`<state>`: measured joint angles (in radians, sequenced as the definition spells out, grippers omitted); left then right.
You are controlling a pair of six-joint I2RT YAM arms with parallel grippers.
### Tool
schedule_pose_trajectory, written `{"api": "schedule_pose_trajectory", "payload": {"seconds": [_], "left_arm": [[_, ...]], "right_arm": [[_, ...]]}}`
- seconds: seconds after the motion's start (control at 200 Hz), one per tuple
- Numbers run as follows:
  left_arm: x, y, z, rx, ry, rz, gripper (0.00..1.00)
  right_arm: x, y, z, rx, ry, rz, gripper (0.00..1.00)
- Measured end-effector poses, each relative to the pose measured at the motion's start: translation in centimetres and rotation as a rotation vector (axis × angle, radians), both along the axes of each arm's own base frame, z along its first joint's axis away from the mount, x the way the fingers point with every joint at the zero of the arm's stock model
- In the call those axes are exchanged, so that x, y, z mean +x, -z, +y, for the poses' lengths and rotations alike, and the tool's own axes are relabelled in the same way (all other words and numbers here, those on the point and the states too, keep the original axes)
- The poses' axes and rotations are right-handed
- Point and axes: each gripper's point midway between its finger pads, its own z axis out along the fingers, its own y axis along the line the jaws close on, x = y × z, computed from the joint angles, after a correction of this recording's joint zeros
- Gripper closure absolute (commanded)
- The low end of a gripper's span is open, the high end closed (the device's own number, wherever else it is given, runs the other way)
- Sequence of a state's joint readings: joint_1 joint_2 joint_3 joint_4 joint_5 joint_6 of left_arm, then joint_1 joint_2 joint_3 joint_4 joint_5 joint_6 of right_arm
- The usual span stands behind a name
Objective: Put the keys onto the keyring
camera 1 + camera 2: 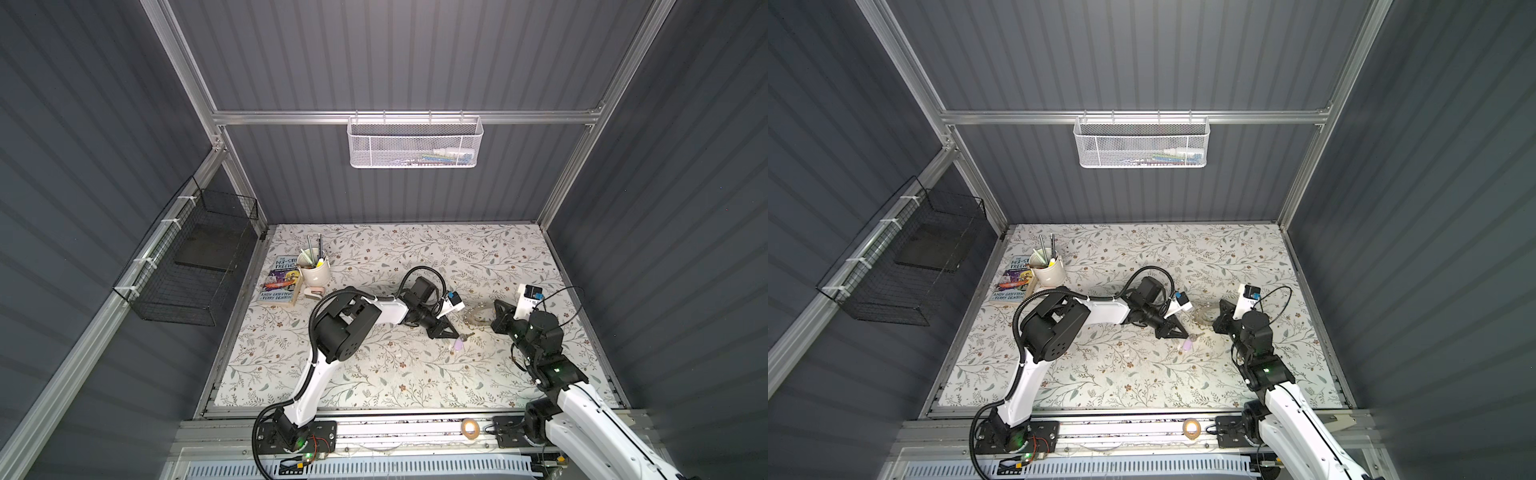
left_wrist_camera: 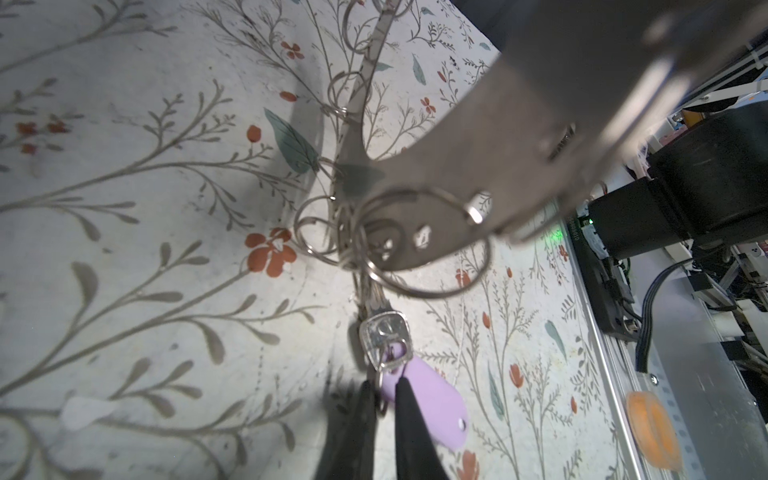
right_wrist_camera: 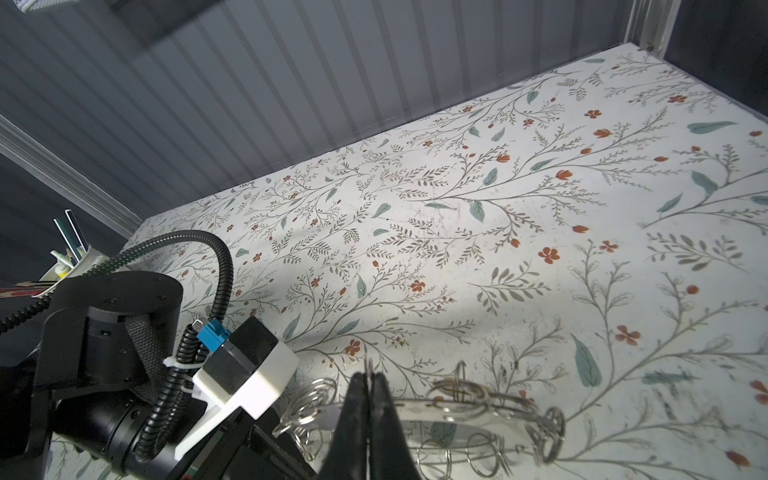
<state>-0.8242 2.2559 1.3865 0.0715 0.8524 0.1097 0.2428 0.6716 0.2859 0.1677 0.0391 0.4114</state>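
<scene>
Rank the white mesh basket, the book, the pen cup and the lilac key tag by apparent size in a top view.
1. white mesh basket (hangs high, likely nearer the camera)
2. book, partly covered by the pen cup
3. pen cup
4. lilac key tag

Book (image 1: 281,279) beside pen cup (image 1: 316,272); tape roll (image 1: 470,428) on front rail (image 1: 395,429).
</scene>
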Motion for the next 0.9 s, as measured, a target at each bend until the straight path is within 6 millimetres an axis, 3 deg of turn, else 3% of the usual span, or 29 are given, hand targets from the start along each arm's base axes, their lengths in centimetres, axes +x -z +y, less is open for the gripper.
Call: {"api": "schedule_pose_trajectory", "payload": {"seconds": [0.085, 0.27, 0.54, 0.71, 0.9], "left_arm": [[0.1, -0.1, -0.1, -0.003, -0.004, 0.003, 1.0], [0.1, -0.1, 0.1, -0.014, -0.026, -0.005, 1.0], [-1.4, -0.8, 3.6, 0.047, -0.153, -0.001, 1.0], [-2.2, -3.5, 6.3, 0.047, -0.253, -0.047, 1.0], [-2.2, -9.0, 8.6, 0.021, -0.35, -0.145, 1.0]], "right_arm": [[0.0, 0.0, 0.1, 0.001, -0.003, 0.002, 1.0], [0.0, 0.2, 0.2, 0.002, -0.009, 0.006, 1.0], [0.0, 0.0, 0.6, 0.012, -0.035, -0.012, 1.0], [-0.3, 0.0, 2.2, 0.042, -0.127, -0.058, 1.0], [-0.9, -0.5, 5.5, 0.094, -0.308, -0.122, 1.0]]}}
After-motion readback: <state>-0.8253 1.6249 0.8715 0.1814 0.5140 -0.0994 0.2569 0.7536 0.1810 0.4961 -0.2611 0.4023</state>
